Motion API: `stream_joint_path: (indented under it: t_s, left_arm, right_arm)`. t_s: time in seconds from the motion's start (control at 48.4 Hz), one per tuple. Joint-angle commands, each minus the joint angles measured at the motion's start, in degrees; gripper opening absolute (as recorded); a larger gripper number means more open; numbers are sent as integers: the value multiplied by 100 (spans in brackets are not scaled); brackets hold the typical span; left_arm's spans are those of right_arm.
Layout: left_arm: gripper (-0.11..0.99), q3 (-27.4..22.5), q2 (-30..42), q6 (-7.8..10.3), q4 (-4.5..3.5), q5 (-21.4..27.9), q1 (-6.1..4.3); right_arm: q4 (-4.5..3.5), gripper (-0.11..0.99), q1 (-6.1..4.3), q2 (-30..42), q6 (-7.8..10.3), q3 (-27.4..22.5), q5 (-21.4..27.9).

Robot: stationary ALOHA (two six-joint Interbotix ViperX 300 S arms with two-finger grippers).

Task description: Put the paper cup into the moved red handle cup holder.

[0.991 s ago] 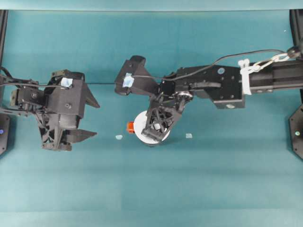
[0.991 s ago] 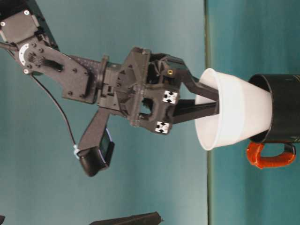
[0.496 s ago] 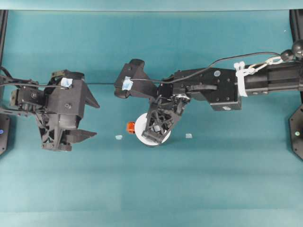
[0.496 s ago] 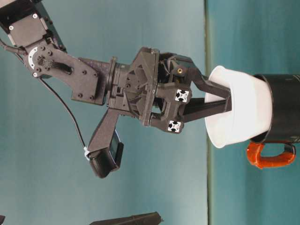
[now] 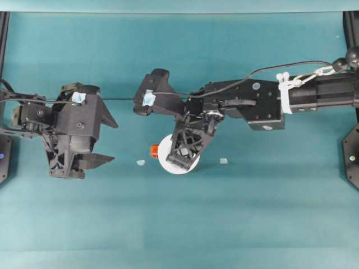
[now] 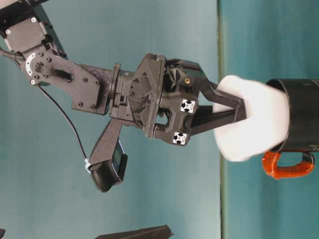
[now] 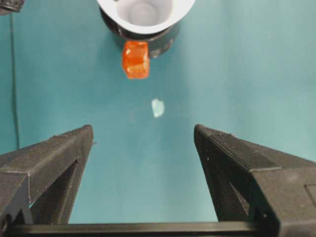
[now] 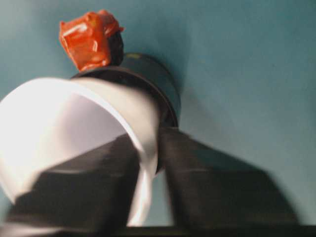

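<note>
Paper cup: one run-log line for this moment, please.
paper cup: base in red handle cup holder, tilted | right end effector: shut on cup rim | left end effector: open, apart

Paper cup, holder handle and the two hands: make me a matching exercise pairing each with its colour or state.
Things:
1. paper cup
2. handle of the red handle cup holder
3. left hand
4. right hand

Colours or states:
A. open, holding nothing
B. orange-red
C. white, partly inside the black holder
D. shut on the cup's rim

Pairs: 1-C, 2-B, 3-A, 4-D
</note>
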Motion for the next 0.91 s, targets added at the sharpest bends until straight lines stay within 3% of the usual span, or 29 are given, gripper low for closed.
stream_joint_path:
  t_s: [0.0, 0.289, 0.64, 0.826, 0.888]
  left_arm:
    - [91, -70, -79, 0, 18, -35, 0]
    - [91, -79, -70, 0, 9, -35, 0]
    - [91, -70, -79, 0, 9, -18, -9]
    - [90, -26, -132, 0, 9, 0, -9]
    - [90, -9, -158, 0, 9, 0, -9]
  right_arm:
    - [9, 10, 26, -149, -35, -88, 70]
    - [-44, 86, 70, -193, -9, -88, 167]
    - [-44, 82, 70, -475, -70, -88, 158]
    - [-176, 82, 79, -1143, -88, 26, 114]
    - [-185, 82, 88, -1380, -79, 97, 88]
